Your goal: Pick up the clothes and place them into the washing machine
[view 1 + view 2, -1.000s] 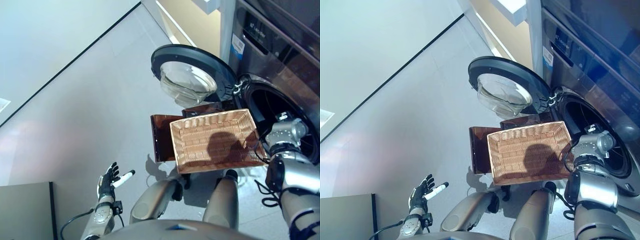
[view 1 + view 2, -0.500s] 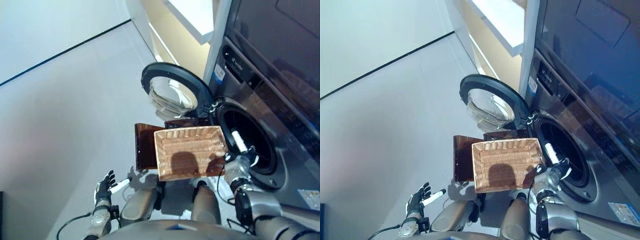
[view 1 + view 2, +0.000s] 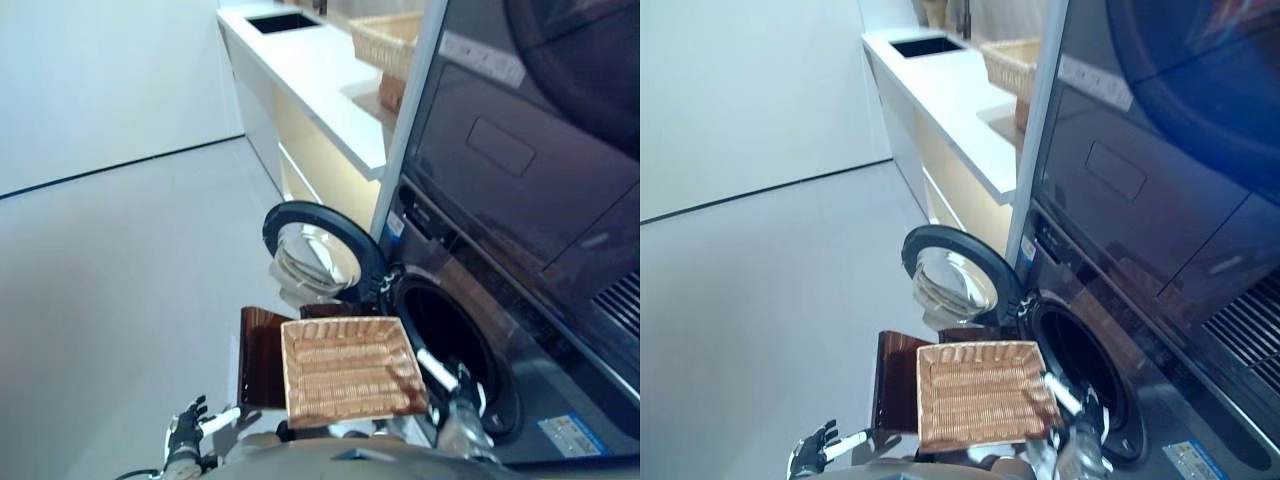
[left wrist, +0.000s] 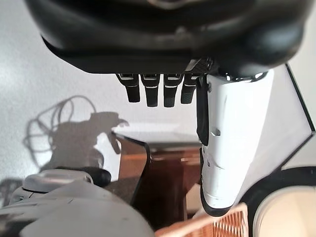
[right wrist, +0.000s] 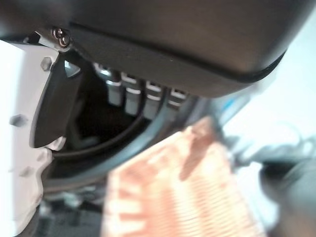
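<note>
The shallow wicker basket (image 3: 349, 370) rests on the low dark brown box (image 3: 257, 352) in front of the washing machine, its wicker bottom bare. The machine's round door (image 3: 316, 249) stands open beside the dark drum opening (image 3: 450, 340). My right hand (image 3: 447, 384) is open, white thumb out, between the basket's right edge and the drum mouth; its wrist view shows straight fingers (image 5: 143, 96) in front of the dark drum opening. My left hand (image 3: 184, 441) is open and empty, low at the left over the floor; its wrist view shows straight fingers (image 4: 155, 91) toward the box (image 4: 163, 182).
A white counter (image 3: 310, 85) with a sink and another wicker basket (image 3: 385, 38) runs behind the machine. A dark appliance (image 3: 520, 150) is stacked above the washer. Grey floor (image 3: 120, 260) spreads to the left.
The camera has tilted up, so the counter and the upper appliance come into view. The right hand has drawn back from the drum opening toward the basket's edge; the left has moved less.
</note>
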Motion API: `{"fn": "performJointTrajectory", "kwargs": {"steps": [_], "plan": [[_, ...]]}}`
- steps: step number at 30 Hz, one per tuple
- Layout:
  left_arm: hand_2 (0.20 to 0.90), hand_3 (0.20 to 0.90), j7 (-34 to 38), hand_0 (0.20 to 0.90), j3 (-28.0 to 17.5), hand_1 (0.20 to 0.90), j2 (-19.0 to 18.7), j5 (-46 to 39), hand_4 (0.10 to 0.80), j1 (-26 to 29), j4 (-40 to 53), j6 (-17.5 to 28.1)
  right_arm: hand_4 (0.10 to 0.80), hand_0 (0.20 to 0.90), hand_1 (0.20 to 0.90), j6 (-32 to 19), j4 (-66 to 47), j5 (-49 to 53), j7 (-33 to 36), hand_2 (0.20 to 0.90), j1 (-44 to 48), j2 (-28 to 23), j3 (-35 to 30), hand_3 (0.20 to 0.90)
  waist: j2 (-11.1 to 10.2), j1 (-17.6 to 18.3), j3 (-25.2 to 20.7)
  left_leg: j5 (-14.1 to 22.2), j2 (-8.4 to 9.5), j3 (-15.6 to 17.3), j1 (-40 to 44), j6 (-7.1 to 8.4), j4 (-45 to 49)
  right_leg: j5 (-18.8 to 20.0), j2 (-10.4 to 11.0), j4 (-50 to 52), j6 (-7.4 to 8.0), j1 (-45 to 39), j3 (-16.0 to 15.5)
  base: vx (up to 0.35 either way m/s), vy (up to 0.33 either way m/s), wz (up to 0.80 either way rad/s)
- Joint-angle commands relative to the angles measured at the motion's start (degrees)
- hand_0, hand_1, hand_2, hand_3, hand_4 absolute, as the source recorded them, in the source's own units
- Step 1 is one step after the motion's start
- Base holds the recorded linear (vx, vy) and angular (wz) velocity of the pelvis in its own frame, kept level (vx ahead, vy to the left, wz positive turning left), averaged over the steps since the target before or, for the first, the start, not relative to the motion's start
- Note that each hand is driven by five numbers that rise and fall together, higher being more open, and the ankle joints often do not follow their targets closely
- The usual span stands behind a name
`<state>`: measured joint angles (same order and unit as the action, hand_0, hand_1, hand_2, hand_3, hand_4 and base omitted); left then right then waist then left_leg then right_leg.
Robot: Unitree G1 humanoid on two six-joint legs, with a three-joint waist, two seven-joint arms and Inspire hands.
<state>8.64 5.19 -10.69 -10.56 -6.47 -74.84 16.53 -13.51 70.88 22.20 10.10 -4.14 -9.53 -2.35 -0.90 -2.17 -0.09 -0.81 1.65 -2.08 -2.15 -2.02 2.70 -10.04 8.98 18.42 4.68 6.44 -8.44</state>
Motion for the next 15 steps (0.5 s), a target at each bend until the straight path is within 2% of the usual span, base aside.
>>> {"fn": "performJointTrajectory", "kwargs": {"steps": [1, 5, 6, 9, 15], "plan": [[0.9, 0.9, -1.98, 0.9, -0.46, 0.9, -0.47, 4.32, 0.8, 2.38, -2.15, 1.3, 0.8, 0.9, 0.9, 0.64, 1.13, -16.95, 1.4, 0.9, 0.96, -2.67, 4.45, 0.9, 0.03, 0.06, -2.24, -1.08, 0.51, 1.91, -2.54, 2.8, -0.65, 9.72, -0.57, -13.2, 1.71, -4.74, -0.48, -0.027, -0.022, -0.16], [0.9, 0.9, -4.18, 0.9, 1.4, 0.9, 0.56, 8.9, 0.8, 1.82, -3.54, 0.5, 0.8, 0.9, 0.9, 4.45, 9.39, -34.37, 1.89, 0.9, -0.73, -3.72, 11.45, 0.9, 0.42, 0.2, -3.68, -1.98, 0.26, 1.79, -0.38, 3.13, -3.0, 10.47, -0.34, -15.73, 1.76, -7.05, -0.32, 0.008, -0.011, -0.13], [0.9, 0.9, -5.44, 0.9, 1.75, 0.9, 1.04, 10.49, 0.8, 1.55, -4.68, -0.49, 0.8, 0.9, 0.9, 5.69, 12.39, -37.1, 0.87, 0.9, -1.23, -3.67, 11.31, 0.9, 0.29, 0.38, -3.8, -1.53, 0.34, 1.94, 0.3, 2.99, -2.36, 10.4, -0.11, -15.22, 1.77, -7.94, -0.52, 0.006, -0.024, -0.06], [0.9, 0.9, -6.59, 0.9, 2.68, 0.9, 1.55, 12.23, 0.8, 1.35, -4.78, -0.92, 0.8, 0.9, 0.9, 6.73, 14.64, -38.37, 0.49, 0.9, -1.92, -4.09, 10.13, 0.9, 0.44, 0.55, -4.48, -0.96, 0.58, 1.65, 1.17, 2.83, -2.18, 10.25, 0.12, -15.07, 1.86, -8.78, -0.69, 0.054, -0.018, 0.05], [0.9, 0.9, -7.51, 0.9, 5.21, 0.9, 2.34, 14.72, 0.8, 1.8, -5.0, -2.29, 0.8, 0.9, 0.9, 7.09, 14.64, -34.72, 0.86, 0.9, -0.96, -6.08, 5.39, 0.9, 1.0, 1.76, -5.35, -0.12, 0.45, 2.19, 2.62, 2.68, -1.97, 9.95, 0.36, -14.88, 2.01, -9.54, -0.29, 0.014, -0.002, 0.03]]}}
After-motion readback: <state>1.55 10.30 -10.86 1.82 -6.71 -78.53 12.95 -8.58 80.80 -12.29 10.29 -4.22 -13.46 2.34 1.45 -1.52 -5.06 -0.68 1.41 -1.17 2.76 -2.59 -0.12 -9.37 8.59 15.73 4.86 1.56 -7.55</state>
